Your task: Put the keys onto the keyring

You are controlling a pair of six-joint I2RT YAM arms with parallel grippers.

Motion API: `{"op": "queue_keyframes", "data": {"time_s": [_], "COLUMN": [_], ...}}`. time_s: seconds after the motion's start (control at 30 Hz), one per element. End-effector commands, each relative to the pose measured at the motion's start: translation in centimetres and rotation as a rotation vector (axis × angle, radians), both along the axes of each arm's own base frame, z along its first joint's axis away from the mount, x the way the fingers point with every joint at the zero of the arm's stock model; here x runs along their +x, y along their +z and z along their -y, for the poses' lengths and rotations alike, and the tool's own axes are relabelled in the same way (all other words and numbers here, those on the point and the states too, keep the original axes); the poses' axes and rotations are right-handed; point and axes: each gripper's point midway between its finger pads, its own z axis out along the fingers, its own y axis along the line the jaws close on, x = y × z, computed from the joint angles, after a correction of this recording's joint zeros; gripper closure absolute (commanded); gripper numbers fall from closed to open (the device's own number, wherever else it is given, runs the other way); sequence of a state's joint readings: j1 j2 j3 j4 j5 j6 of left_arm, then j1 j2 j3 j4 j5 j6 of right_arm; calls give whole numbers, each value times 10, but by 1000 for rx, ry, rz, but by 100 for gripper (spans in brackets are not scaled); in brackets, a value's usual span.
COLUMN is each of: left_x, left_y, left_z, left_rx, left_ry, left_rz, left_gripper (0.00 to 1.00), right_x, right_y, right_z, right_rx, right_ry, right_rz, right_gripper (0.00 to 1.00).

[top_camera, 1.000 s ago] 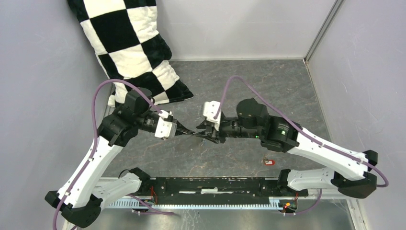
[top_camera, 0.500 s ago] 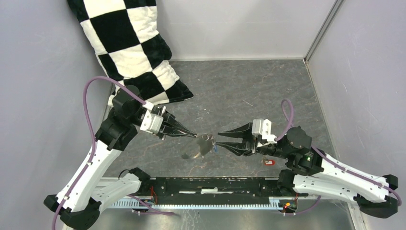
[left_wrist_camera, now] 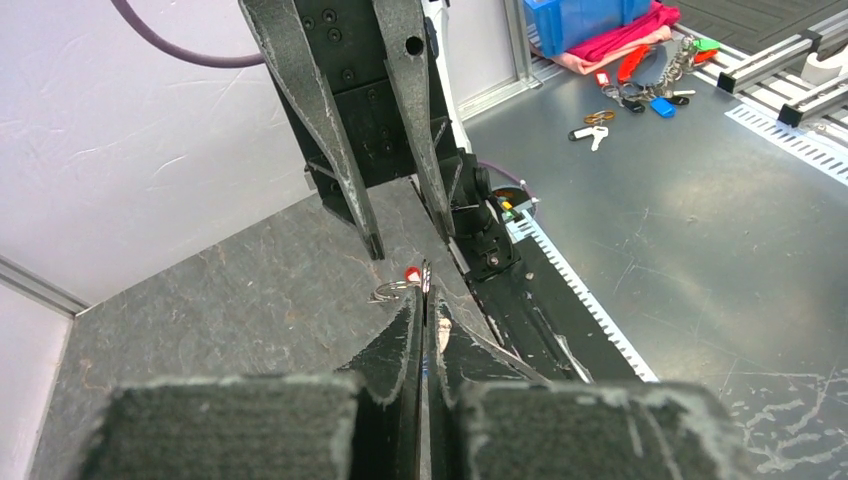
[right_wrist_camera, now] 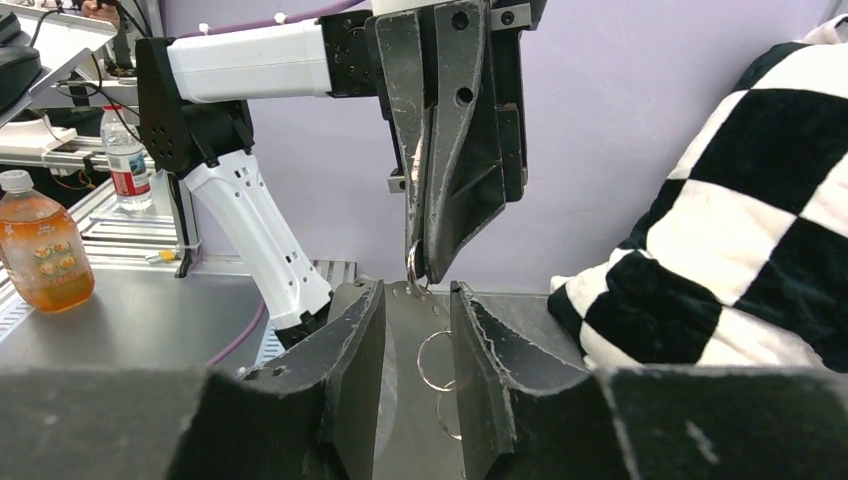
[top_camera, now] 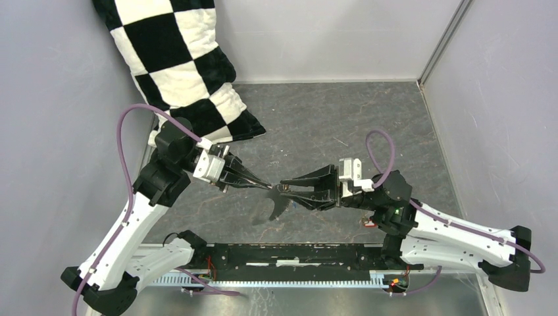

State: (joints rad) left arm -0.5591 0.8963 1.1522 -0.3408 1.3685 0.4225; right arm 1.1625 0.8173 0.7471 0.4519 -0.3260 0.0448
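Observation:
My left gripper (top_camera: 268, 187) is shut on the top edge of the keyring (top_camera: 275, 204), a thin metal ring at its tips above the table. In the left wrist view the ring shows edge-on between the shut fingers (left_wrist_camera: 425, 300). My right gripper (top_camera: 287, 187) faces it, open, its fingers either side of the ring (right_wrist_camera: 415, 340) with a gap on both sides. The red key (top_camera: 370, 223) lies on the table by the right arm; its red head (left_wrist_camera: 411, 272) shows beside a small wire ring (left_wrist_camera: 392, 291). I cannot make out the blue key.
A black and white checkered pillow (top_camera: 184, 72) leans in the back left corner. Grey walls close the table on three sides. The black base rail (top_camera: 296, 253) runs along the near edge. Off the table stand a bottle (right_wrist_camera: 40, 250) and a pile of spare keys (left_wrist_camera: 640, 90).
The right arm pulled back to the right with its jaws opening, then came left again so its fingers straddle the ring. The left gripper stayed shut on the keyring.

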Motion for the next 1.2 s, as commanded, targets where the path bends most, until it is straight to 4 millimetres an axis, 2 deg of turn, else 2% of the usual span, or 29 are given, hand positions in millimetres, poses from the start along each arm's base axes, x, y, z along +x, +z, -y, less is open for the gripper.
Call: {"op": "queue_keyframes", "data": {"time_s": [0.0,0.33,0.4,0.5,0.6,0.63,0.7,0.73,0.8,0.93,1.17], "left_x": [-7,-5,-5,-7,-3,0,12,17,22,38,56], "left_y": [7,7,6,5,-1,-4,-13,-18,-36,-55,-74], "left_z": [-1,-1,-2,-2,-2,-2,-1,-1,-5,-10,-15], "left_rx": [-15,-21,-22,-21,-12,-3,28,48,121,221,299], "left_ry": [-22,-7,-5,-4,24,45,116,145,183,258,331], "left_rz": [8,24,26,23,14,2,-1,17,18,23,72], "left_gripper": [98,98,98,98,98,96,70,64,60,53,56], "right_x": [-3,0,2,5,7,9,15,18,23,31,39], "right_y": [20,18,18,19,21,18,11,6,-5,-27,-46], "right_z": [-2,-15,-17,-18,-18,-20,-24,-25,-26,-23,-22], "right_rx": [84,61,55,50,39,16,-59,-103,-183,-331,-531], "right_ry": [22,29,25,7,-1,-9,-33,-46,-72,-118,-148], "right_rz": [24,22,19,21,18,10,-12,-25,-40,-74,-104], "right_gripper": [65,74,80,99,99,99,99,99,99,99,99]}}
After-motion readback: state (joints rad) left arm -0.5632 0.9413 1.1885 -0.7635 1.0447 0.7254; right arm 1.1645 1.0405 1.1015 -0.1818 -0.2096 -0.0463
